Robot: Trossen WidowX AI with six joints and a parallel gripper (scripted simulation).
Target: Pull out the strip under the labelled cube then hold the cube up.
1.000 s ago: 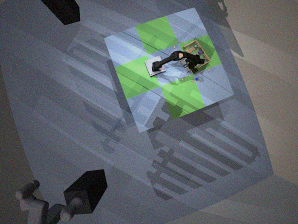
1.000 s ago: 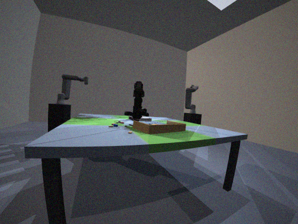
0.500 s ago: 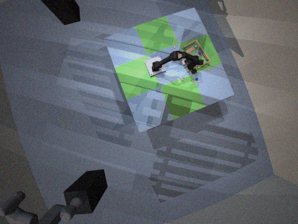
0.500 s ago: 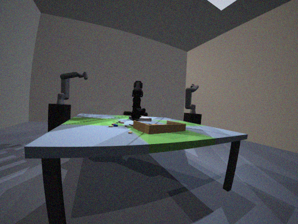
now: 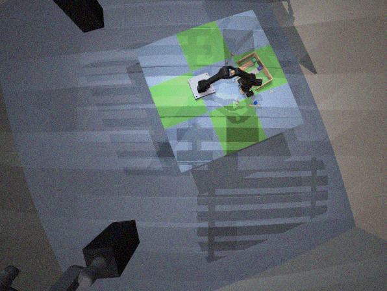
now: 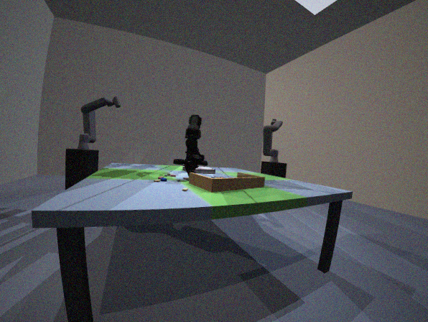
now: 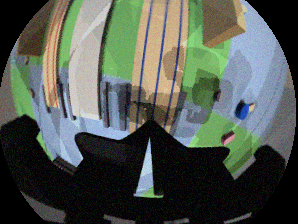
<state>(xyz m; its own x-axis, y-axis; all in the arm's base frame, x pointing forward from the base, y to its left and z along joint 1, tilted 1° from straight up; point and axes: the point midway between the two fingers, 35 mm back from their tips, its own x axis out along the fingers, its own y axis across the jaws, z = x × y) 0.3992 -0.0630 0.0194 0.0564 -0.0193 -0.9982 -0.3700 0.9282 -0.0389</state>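
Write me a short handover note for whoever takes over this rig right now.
Hand: shut, gripping the near end of the blue-lined strip at the open side of the wooden tray.
Things: strips lie side by side in the tray; a green cube sits in it. Its label is too small to read, so confirm it is the target.
Done: nothing visibly pulled out or lifted.
Left: pull the strip under the labelled cube, then lift the cube.
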